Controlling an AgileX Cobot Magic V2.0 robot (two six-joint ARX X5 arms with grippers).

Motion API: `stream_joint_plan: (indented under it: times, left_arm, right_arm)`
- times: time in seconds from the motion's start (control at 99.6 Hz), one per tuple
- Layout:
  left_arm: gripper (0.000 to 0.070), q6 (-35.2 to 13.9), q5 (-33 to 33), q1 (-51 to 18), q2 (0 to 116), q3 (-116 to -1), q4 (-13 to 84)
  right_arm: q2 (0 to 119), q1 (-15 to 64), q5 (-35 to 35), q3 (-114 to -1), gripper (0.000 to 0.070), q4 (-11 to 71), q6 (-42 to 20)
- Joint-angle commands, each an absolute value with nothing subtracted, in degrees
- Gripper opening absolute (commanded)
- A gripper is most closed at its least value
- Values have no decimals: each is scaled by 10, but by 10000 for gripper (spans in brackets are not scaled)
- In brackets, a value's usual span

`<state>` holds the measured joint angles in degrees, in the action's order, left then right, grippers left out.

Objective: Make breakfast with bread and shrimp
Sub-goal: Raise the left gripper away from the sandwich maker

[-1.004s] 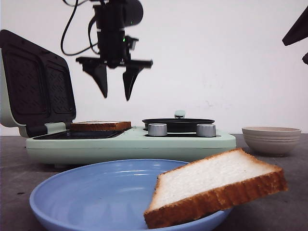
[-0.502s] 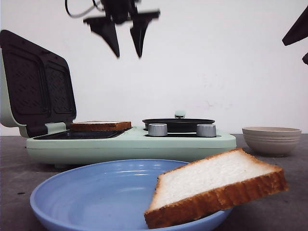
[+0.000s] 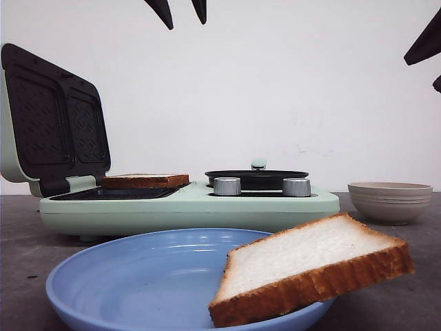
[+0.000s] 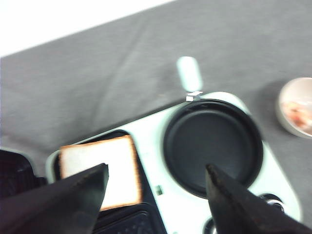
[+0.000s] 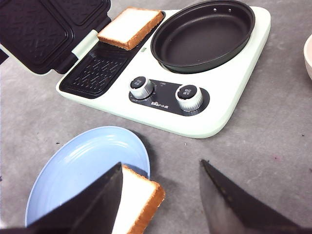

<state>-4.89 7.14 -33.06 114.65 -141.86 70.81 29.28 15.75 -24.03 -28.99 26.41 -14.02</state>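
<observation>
Left end effector, black fingers spread wide and empty, hangs at the front view's top edge; the right end effector, also wide and empty, hovers by the thick white bread slice overhanging the blue plate at lower right. That slice looks light, soft and crushable, so a gentle pinch across its firmer golden crust edges seems best; a second slice lies on the mint-green sandwich maker at centre left.

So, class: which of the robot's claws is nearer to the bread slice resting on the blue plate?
Right. The right claw hangs open just above the bread slice on the blue plate. The left claw is open too, high above the sandwich maker, farther away.
</observation>
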Motion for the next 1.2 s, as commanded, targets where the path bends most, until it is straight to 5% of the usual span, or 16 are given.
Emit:
stream_joint_plan:
  times: [0.0, 0.341, 0.783, 1.195]
  left_arm:
    - [342, -39, 68, -340, 1142, -1435, 713]
    - [341, -39, 57, -365, 1116, -1330, 674]
    - [308, -78, 60, -363, 806, -847, 320]
    - [308, -65, 153, -356, 578, -697, 349]
  right_arm:
    - [295, 160, -243, -300, 302, 258, -150]
    - [294, 160, -247, -300, 302, 258, -150]
    - [294, 160, -270, -300, 302, 258, -150]
    - [303, 161, -287, -300, 303, 311, -212]
